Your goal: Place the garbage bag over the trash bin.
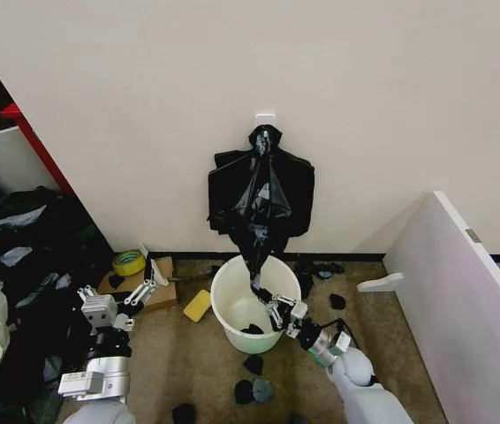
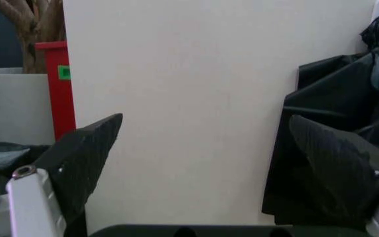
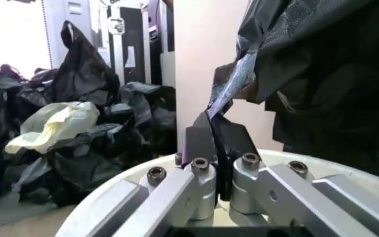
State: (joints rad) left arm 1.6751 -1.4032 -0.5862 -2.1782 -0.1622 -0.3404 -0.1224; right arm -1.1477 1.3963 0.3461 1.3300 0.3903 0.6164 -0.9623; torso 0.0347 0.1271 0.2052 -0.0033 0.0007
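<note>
Right gripper (image 3: 212, 143) pinches the garbage bag's (image 1: 261, 190) tail above the trash bin (image 1: 232, 287).

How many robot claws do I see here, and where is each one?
2. The left claw hovers open left of the trash bin; the right claw grips the garbage bag above it.

Several garbage bags (image 1: 262, 193); one trash bin (image 1: 232, 305); one tape roll (image 1: 128, 262).

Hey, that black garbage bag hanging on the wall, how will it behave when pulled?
The garbage bag probably stays floppy: it hangs in limp folds. It looks thin and glossy, so likely light and slippery; the right gripper pinches a stretched strand over the trash bin.
</note>
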